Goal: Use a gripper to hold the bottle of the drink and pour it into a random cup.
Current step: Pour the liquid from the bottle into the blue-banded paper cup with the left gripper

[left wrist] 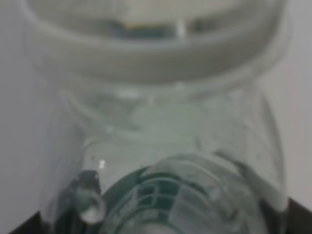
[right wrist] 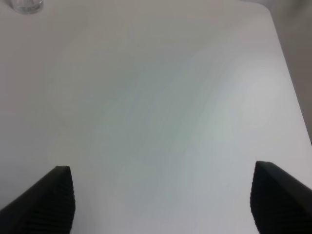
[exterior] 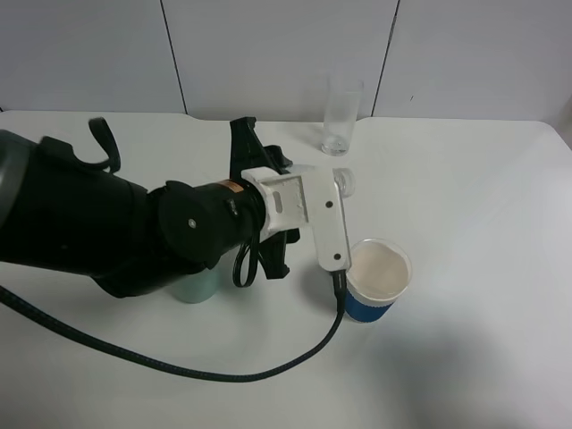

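Observation:
My left gripper (exterior: 326, 214), with a white mount on the black arm, is shut on the bottle (exterior: 345, 179). Only the bottle's clear neck and open mouth show past the upper side of the mount. In the left wrist view the bottle (left wrist: 165, 146) fills the frame, clear and blurred, with greenish rings showing through it low down. The blue cup (exterior: 376, 281), white inside, stands upright just right of the mount's tip and nearer the front than the bottle's mouth. My right gripper (right wrist: 161, 200) is open over bare table, its dark fingertips (right wrist: 53, 195) wide apart, and is out of the exterior view.
A tall clear glass (exterior: 341, 116) stands at the back of the white table (exterior: 483, 197); its base shows in the right wrist view (right wrist: 27, 5). A pale teal cup (exterior: 195, 288) is partly hidden under the left arm. A black cable (exterior: 268, 366) trails across the front.

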`<control>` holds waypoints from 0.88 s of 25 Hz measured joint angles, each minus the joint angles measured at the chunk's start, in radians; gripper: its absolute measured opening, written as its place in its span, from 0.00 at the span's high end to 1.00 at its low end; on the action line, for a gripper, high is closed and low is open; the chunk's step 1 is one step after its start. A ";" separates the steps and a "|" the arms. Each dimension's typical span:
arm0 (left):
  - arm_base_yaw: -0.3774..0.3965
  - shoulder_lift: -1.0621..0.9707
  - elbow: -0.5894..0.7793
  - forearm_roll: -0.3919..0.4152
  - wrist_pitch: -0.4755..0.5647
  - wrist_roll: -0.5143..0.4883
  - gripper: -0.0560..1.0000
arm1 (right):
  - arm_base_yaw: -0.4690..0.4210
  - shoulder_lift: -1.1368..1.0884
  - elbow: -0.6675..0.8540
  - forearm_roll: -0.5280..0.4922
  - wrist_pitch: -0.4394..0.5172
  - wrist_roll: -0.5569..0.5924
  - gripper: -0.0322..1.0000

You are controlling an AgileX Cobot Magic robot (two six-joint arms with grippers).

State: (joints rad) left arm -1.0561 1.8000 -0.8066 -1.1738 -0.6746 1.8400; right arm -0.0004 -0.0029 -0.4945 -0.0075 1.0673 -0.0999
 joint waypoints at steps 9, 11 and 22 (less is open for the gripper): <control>-0.021 0.037 -0.044 -0.119 -0.037 0.070 0.43 | 0.000 0.000 0.000 -0.001 0.000 0.000 0.25; -0.028 0.050 -0.072 -0.151 -0.045 0.123 0.43 | 0.000 0.000 0.000 -0.001 0.000 0.000 0.25; -0.047 0.084 -0.086 -0.150 -0.150 0.256 0.43 | 0.000 0.000 0.000 -0.001 0.000 0.000 0.25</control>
State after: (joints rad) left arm -1.1035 1.8842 -0.8930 -1.3233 -0.8241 2.0961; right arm -0.0004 -0.0029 -0.4945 -0.0085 1.0673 -0.0999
